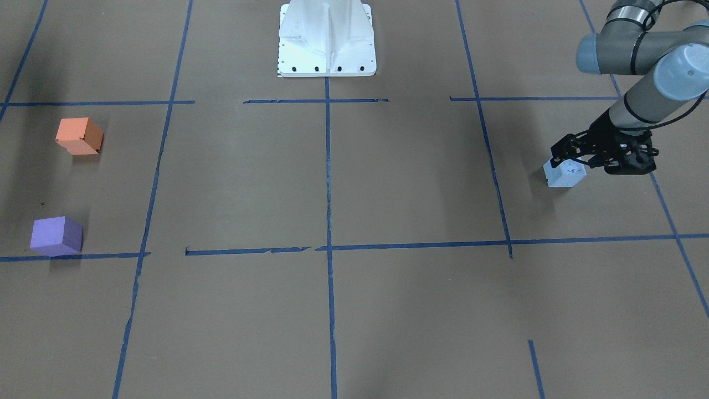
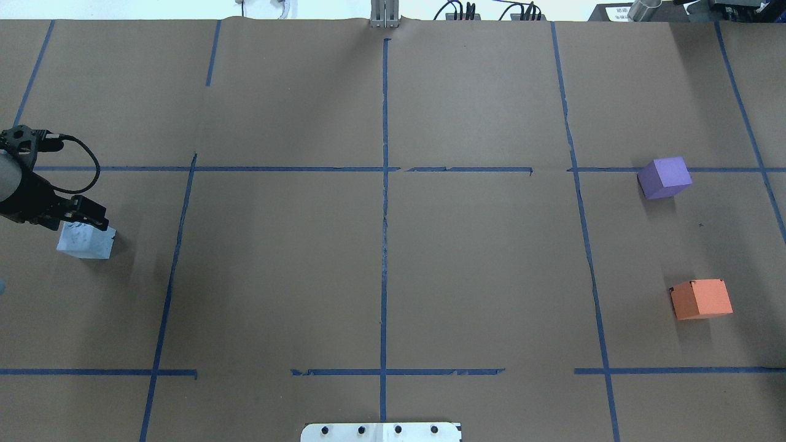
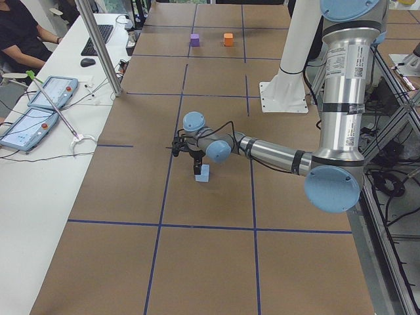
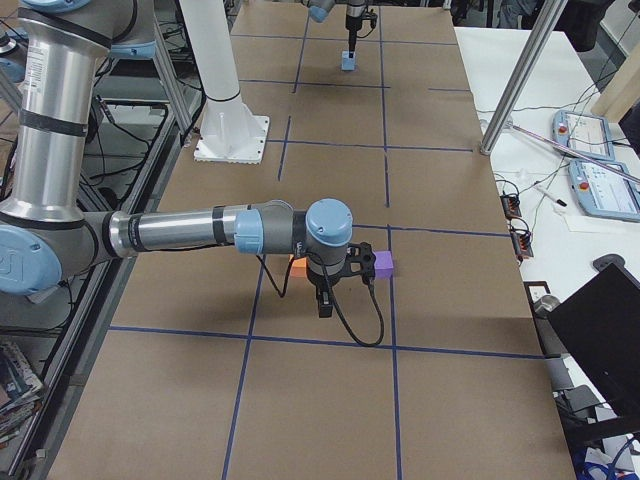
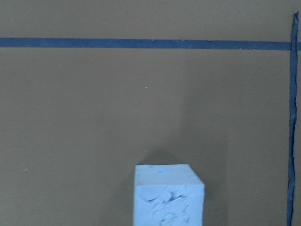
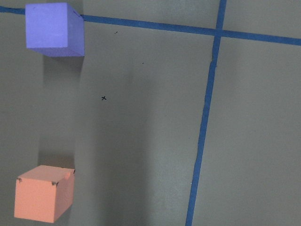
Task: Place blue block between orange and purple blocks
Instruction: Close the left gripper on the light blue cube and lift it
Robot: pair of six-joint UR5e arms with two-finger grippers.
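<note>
Hovering low over the blue block, the left claw has its dark linkage overlapping the block's top edge. The fingers merge with that linkage, but they are wide apart, not clamped on the block. The block sits on the tabletop, far out to the left side of the white base and a little forward of it. The left wrist view shows only the block's scuffed upper part, its lower part cut off by the bottom edge.

The orange block and the purple block lie far out on the base's right side. They stand apart from each other, the orange one nearer the base's line and the purple one farther forward. The purple block touches a blue tape line.

The right claw appears only in the exterior right view, pointing down near these two blocks. Its wrist hides most of the orange block there. Its fingers are too small and dark to make out, so I cannot tell their state.
</note>
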